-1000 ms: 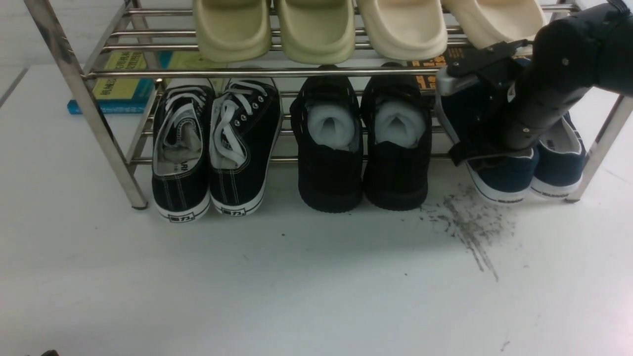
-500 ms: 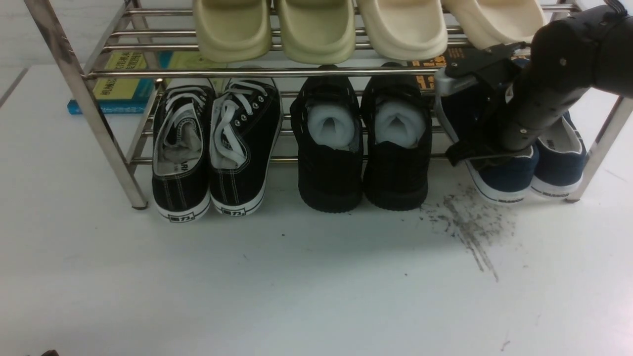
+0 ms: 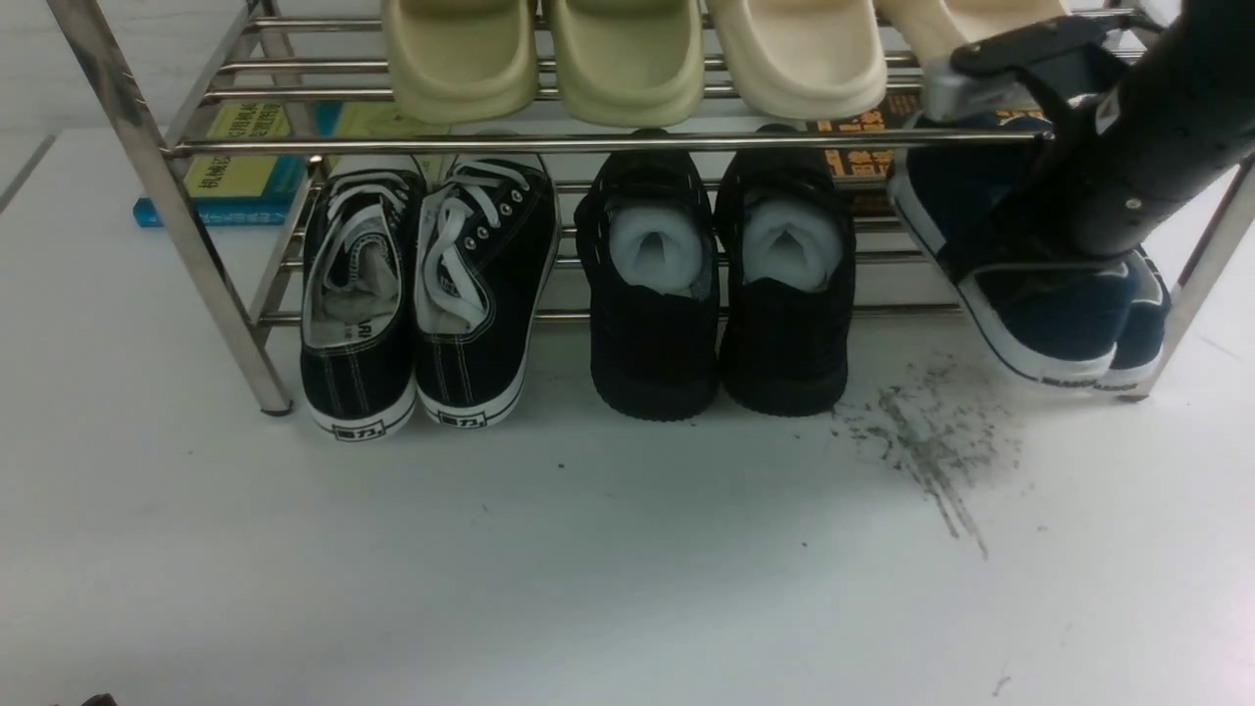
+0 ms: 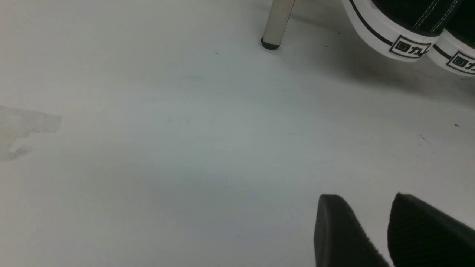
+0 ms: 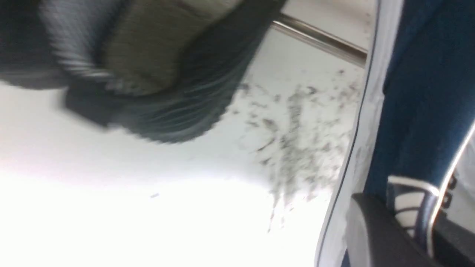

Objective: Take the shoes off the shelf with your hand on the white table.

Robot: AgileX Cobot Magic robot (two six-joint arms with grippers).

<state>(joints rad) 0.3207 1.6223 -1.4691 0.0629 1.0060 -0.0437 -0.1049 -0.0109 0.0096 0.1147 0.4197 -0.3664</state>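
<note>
The navy shoes with white soles hang tilted at the right end of the steel shelf, heels toward me, next to its right leg. My right gripper reaches down into them from the upper right and is shut on their inner walls. The wrist view shows a navy side, a white sole and the right gripper pinching the white-edged collars. My left gripper hovers open over the white table, holding nothing.
Black lace-up sneakers and all-black shoes stand on the lower tier, pale slippers on the upper. Books lie behind. Dark scuff marks stain the table. A shelf leg and sneaker heels lie ahead of the left gripper.
The right gripper closed on the navy shoes, then the arm rose and swung right. Both shoes went with it, tipped up and crowded toward the right leg.
</note>
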